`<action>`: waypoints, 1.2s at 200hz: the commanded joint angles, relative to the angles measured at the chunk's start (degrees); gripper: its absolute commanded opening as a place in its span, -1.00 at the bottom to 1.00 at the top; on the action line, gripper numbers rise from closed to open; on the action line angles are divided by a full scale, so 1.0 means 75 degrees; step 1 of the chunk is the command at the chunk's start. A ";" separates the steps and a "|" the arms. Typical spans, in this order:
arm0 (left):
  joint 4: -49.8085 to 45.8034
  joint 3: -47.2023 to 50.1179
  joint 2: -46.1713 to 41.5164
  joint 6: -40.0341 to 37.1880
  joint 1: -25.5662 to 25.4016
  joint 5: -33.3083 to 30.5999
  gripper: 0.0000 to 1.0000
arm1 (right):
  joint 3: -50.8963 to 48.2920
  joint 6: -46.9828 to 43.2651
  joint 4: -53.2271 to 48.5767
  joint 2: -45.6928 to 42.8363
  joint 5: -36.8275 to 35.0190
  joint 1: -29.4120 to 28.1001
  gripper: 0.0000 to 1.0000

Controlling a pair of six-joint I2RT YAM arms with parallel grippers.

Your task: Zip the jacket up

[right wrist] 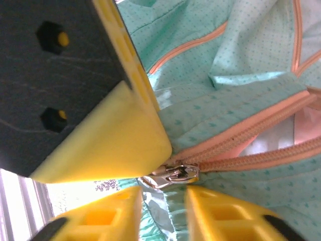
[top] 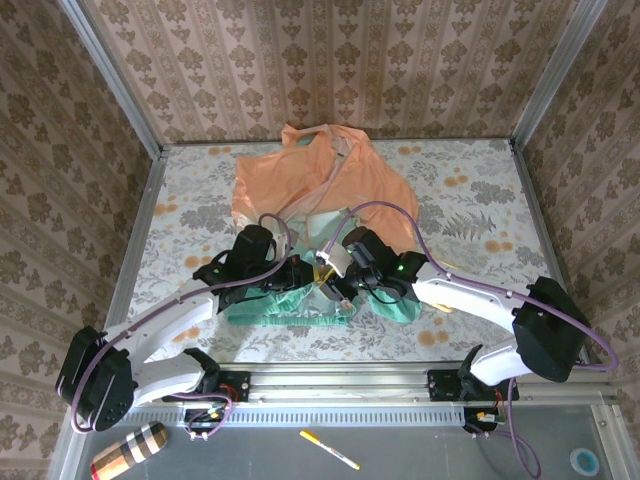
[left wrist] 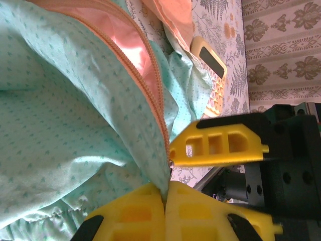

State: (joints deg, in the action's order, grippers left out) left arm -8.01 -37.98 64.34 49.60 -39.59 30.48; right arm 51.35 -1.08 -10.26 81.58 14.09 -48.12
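The left hand (left wrist: pixel 165 198) is pinched shut on the teal hem of the jacket (left wrist: pixel 60 110), gripping the fabric right at the foot of the orange zipper (left wrist: pixel 154 90). Just beside it, the right hand (right wrist: pixel 164 203) stands at a narrow gap with its two yellow tips apart. The silver slider (right wrist: pixel 170 175) lies at the mouth of that gap, though I cannot tell whether the tips touch it. Beyond the slider the two zipper tapes run apart and show pale pink lining between them. A beige calculator (left wrist: pixel 213 68) lies close by, against the jacket's teal folds. The jacket is spread across the middle of the worktop (top: pixel 480 200), its peach collar reaching the far edge and its teal hem turned toward the near edge, where both arms meet over it.
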 commanded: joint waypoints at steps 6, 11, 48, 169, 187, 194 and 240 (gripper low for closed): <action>-0.0124 -0.0183 -0.0090 -0.0085 0.0031 0.0219 -1.00 | -0.0173 -0.0160 0.0302 -0.0196 0.0238 -0.0056 -0.24; -0.0137 -0.0197 -0.0066 -0.0048 0.0029 0.0269 -1.00 | -0.0162 -0.0166 0.0340 -0.0196 0.0243 -0.0053 -0.21; -0.0338 -0.0378 0.0238 0.0195 0.0017 0.0627 -1.00 | -0.0082 -0.0166 0.0640 -0.0112 0.0108 -0.0057 -0.31; -0.0952 -0.0737 0.0493 -0.0060 0.0006 0.0624 -1.00 | -0.0970 0.0071 0.1188 -0.0807 0.0434 0.0086 -0.84; -0.1063 -0.0806 0.0480 -0.0137 -0.0008 0.0635 -1.00 | -0.0970 0.0031 0.1206 -0.0785 0.0360 0.0090 -0.80; -0.1107 -0.0830 0.0487 -0.0167 -0.0010 0.0635 -1.00 | -0.0955 -0.0012 0.1203 -0.0774 0.0388 0.0094 -0.78; -0.1099 -0.0876 0.0504 -0.0215 -0.0068 0.0647 -1.00 | -0.0670 -0.0274 0.1004 -0.0459 0.0563 0.0094 -0.76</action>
State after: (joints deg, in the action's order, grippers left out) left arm -15.05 -42.48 67.83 49.58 -39.77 34.02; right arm 44.53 -1.43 -2.81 76.60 16.32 -47.51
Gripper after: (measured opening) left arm 0.048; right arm 0.117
